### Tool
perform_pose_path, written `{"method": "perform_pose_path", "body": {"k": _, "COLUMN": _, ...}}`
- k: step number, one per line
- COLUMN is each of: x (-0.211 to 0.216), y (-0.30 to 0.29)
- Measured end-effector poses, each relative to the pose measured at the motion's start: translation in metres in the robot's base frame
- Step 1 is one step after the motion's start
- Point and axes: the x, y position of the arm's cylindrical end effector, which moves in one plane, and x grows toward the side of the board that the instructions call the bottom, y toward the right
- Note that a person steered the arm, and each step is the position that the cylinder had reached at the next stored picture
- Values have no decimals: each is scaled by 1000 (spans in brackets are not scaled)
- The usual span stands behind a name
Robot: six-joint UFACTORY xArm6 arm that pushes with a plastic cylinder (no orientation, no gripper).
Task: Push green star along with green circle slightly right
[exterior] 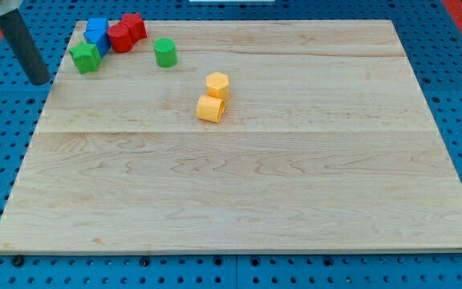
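The green star (pixel 85 57) lies near the board's top left corner. The green circle (pixel 164 52) stands to its right, with a gap between them. My tip (pixel 42 81) is at the view's left, just off the board's left edge, to the left of and slightly below the green star. The rod rises from it toward the view's top left. It touches no block.
Two blue blocks (pixel 97 31) and two red blocks (pixel 120 38) (pixel 134 26) cluster just above and right of the green star. Two yellow blocks (pixel 217 84) (pixel 210 108) sit touching near the board's upper middle. The wooden board (pixel 239 185) lies on a blue pegboard.
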Motion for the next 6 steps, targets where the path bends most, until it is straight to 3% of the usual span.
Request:
{"method": "perform_pose_path", "body": {"k": 1, "x": -38, "y": 4}}
{"method": "perform_pose_path", "body": {"k": 2, "x": -47, "y": 26}}
{"method": "perform_pose_path", "body": {"k": 3, "x": -45, "y": 95}}
{"method": "perform_pose_path", "body": {"k": 4, "x": -43, "y": 129}}
{"method": "perform_pose_path", "body": {"k": 5, "x": -22, "y": 99}}
{"method": "perform_pose_path", "body": {"k": 6, "x": -10, "y": 117}}
